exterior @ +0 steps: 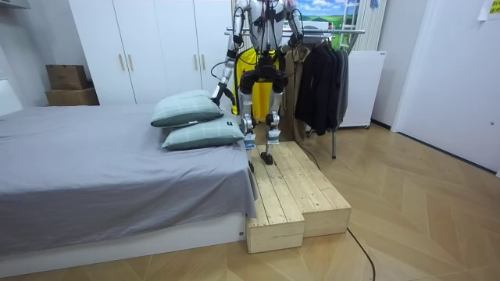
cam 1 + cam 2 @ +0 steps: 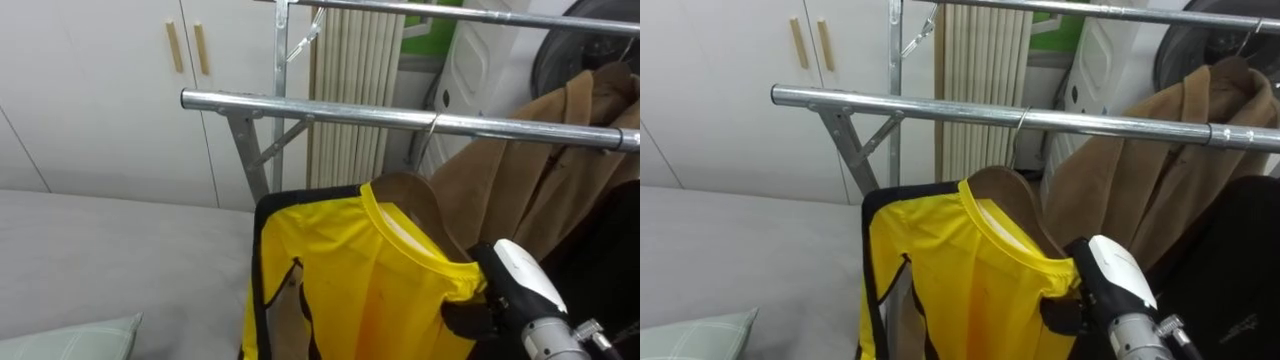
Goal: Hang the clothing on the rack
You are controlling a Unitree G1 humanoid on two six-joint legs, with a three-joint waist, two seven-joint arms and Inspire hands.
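Stands on wooden platform [image 1: 297,195] by bed [image 1: 94,179], facing rail [image 2: 400,118]. Clamps right hand [image 2: 510,285] on yellow shirt [image 2: 350,290] shoulder; hanger [image 2: 415,200] hooked over rail. Left hand [image 1: 216,95] low, grip impossible to tell.

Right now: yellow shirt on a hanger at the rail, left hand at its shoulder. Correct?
Not quite. It's the right hand at the shirt's shoulder; the left eye view shows that arm coming in from the lower right. The rest holds: the shirt is yellow and on a hanger at the rail.
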